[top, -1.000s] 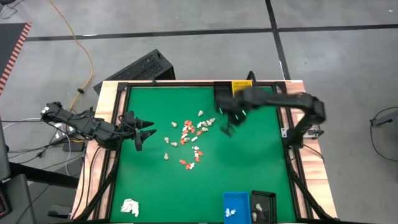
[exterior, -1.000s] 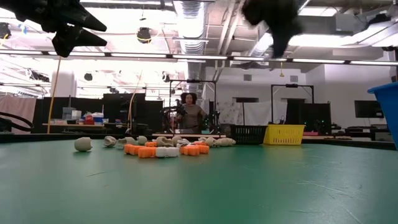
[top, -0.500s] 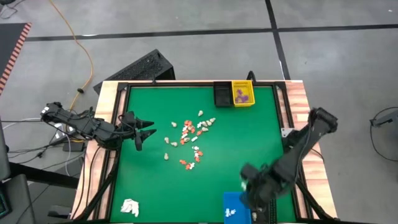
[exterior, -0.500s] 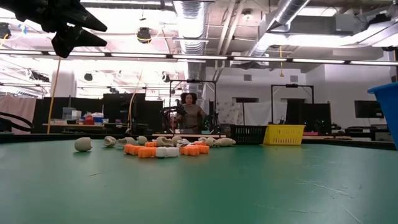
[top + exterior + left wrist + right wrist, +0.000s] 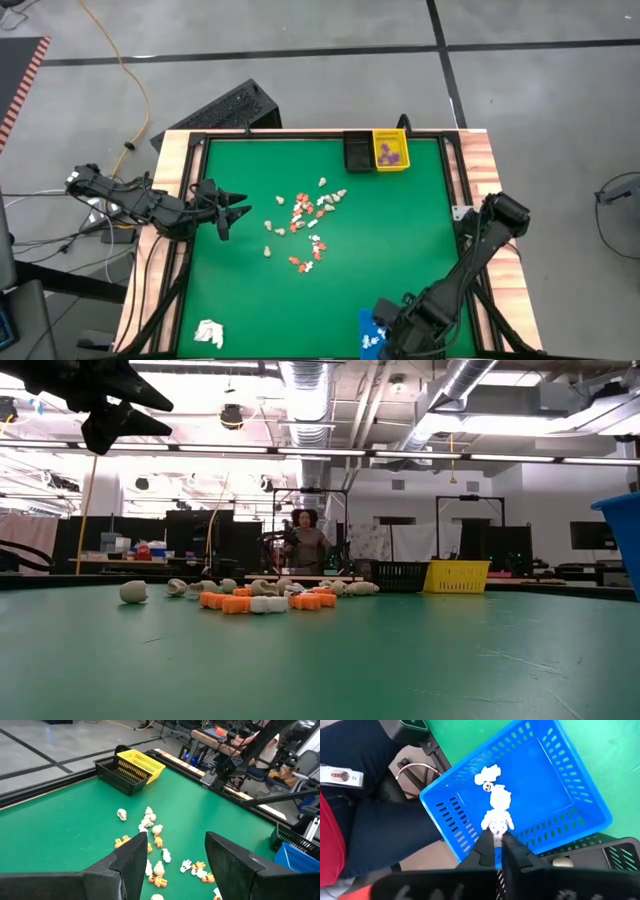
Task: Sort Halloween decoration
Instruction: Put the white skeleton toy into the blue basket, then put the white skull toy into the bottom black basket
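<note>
One small, knobbly white figurine is pinched by the right gripper above a perforated blue plastic basket; the left gripper is about half open over green felt.

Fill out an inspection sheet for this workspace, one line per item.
Surface: green table top, wooden border.
Job's things: orange, white and cream pieces scattered mid-table; white pieces in the blue basket; purple ones in the yellow basket.
Clutter: white wadded lump at a near corner; two black baskets.
Grippers: left gripper open, hovering at the left edge; right gripper over the blue basket, nearly closed on a white piece.
Cables: orange cable on the floor.
Surroundings: person standing far behind the table.
</note>
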Available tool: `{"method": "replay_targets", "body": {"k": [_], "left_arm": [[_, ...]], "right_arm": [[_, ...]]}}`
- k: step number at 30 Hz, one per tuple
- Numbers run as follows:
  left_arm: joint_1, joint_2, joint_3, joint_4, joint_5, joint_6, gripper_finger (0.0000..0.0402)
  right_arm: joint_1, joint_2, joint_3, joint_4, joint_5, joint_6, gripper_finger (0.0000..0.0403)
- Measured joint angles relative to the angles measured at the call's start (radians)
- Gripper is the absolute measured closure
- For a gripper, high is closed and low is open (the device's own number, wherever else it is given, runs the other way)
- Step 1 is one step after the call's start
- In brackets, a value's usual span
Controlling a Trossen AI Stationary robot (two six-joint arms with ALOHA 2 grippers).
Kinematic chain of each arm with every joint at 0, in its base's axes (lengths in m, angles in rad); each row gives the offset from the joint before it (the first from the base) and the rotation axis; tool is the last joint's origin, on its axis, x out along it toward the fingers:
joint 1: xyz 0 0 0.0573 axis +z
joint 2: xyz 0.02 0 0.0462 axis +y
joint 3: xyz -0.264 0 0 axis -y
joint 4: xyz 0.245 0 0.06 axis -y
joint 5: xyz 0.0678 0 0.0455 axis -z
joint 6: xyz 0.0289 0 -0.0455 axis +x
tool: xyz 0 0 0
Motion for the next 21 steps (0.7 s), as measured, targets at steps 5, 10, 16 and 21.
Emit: {"method": "replay_targets", "body": {"k": [5, 10, 16, 21], "left_arm": [[0.0, 0.0, 0.0, 0.0, 0.006, 0.001, 0.0213], [0.0, 0.0, 0.0, -0.011, 0.006, 0.003, 0.0213], [0.0, 0.0, 0.0, -0.015, 0.006, 0.004, 0.0213], [0.0, 0.0, 0.0, -0.015, 0.006, 0.004, 0.0213]], "right_arm": [[-0.004, 0.0, 0.0, -0.007, 0.001, 0.004, 0.0326], [-0.01, 0.0, 0.0, -0.007, -0.009, 0.0, 0.0287], [-0.03, 0.0, 0.0, -0.049, 0.007, -0.094, 0.0266], [-0.149, 0.0, 0.001, -0.116, 0.148, -0.382, 0.0267]]}}
